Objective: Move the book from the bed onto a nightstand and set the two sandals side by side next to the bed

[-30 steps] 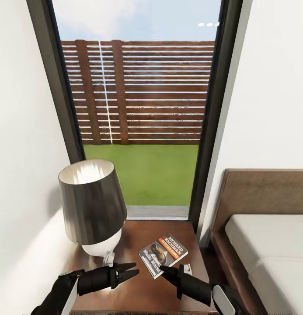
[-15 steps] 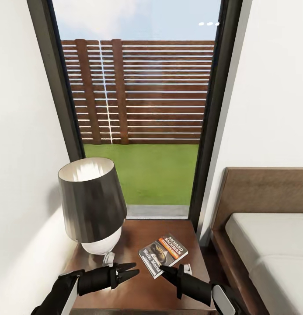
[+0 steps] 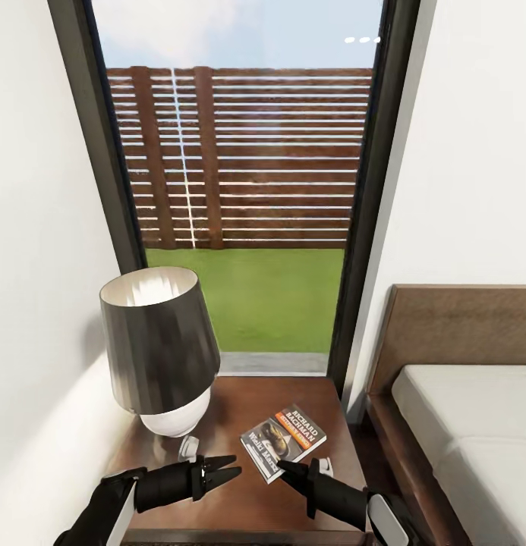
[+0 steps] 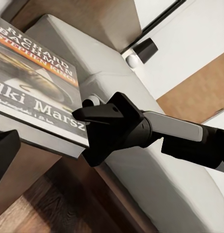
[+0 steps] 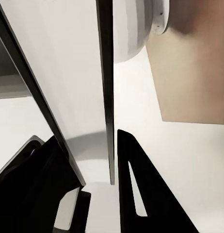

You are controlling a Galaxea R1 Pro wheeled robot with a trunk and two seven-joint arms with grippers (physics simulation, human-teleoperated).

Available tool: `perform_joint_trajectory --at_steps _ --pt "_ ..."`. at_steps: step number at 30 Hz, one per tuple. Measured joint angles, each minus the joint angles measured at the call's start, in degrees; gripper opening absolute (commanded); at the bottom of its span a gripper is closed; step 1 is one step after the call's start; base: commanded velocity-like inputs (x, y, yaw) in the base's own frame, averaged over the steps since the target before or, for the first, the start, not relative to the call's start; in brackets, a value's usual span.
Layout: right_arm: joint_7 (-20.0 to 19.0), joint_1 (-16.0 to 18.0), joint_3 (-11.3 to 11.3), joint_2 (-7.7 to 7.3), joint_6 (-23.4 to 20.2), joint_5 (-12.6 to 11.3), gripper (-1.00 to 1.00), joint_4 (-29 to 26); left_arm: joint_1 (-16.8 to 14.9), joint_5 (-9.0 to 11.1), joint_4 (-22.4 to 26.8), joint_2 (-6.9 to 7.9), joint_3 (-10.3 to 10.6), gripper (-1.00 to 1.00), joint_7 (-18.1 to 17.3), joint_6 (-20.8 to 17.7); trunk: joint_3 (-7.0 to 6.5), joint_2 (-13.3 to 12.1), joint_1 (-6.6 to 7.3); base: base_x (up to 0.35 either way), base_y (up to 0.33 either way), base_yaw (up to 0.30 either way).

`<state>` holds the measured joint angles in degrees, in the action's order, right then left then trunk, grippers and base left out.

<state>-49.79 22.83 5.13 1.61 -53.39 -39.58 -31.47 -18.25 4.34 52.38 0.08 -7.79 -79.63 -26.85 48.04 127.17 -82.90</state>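
Nearest you, your left gripper (image 3: 231, 469) hovers low over the front of the nightstand (image 3: 240, 508), fingers slightly parted with nothing between them. Your right gripper (image 3: 287, 469) sits opposite it, its tips at the near corner of the book (image 3: 283, 441), holding it. In the right wrist view the fingers (image 5: 136, 194) stand apart with a thin dark edge running between them, and what that edge belongs to is unclear.

The book is held above the nightstand's glossy top, just right of centre, cover up. Its long axis runs diagonally, from the near-left corner toward the far-right corner nearest the bed (image 3: 467, 425). You can read "RICHARD BACHMAN" in white at the far end, with an orange-red band under it. In the left wrist view the book's cover (image 4: 34, 92) is closer: "RICHARD BACHMAN", "STEPHEN KING" on the band, and a larger title that reads partly as "lki Marsz". The right gripper (image 4: 92, 109) shows there too, at the book's edge.

Left of the book stands a lamp (image 3: 158, 349) with a dark shade and white base. Behind the nightstand, a tall black-framed window (image 3: 373, 189) shows grass (image 3: 255, 296) and a slatted brown fence (image 3: 247, 159).
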Motion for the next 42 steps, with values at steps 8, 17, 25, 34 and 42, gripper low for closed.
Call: perform_joint_trajectory --at_steps 8,17,25,34,42 --pt "-0.02 0.01 0.01 0.0 -0.03 -0.05 -1.0 0.0 0.0 0.11 0.0 0.02 -0.03 1.0 0.01 0.03 0.0 0.0 0.01 0.12 0.0 0.0" --pt "-0.04 0.0 -0.01 0.0 0.0 -0.02 -1.0 0.01 0.0 0.04 0.01 0.0 0.01 1.0 0.07 0.03 0.0 0.0 0.02 0.113 0.054 0.0" --pt "-0.03 -0.01 0.0 0.0 -0.01 -0.03 -1.0 0.0 0.0 0.09 0.0 0.0 -0.03 1.0 0.09 0.03 0.0 0.0 0.0 0.083 0.048 0.0" --pt "-0.02 0.0 0.0 0.0 0.05 0.1 -1.0 0.01 0.0 0.11 -0.01 0.0 0.0 1.0 0.09 0.03 0.89 1.99 -1.09 0.002 0.001 0.0" --pt "-0.02 0.02 0.0 0.0 0.04 0.09 -1.0 0.0 0.0 0.12 -0.04 0.0 0.06 1.0 0.09 0.02 2.33 5.2 -2.85 0.0 0.0 0.0"
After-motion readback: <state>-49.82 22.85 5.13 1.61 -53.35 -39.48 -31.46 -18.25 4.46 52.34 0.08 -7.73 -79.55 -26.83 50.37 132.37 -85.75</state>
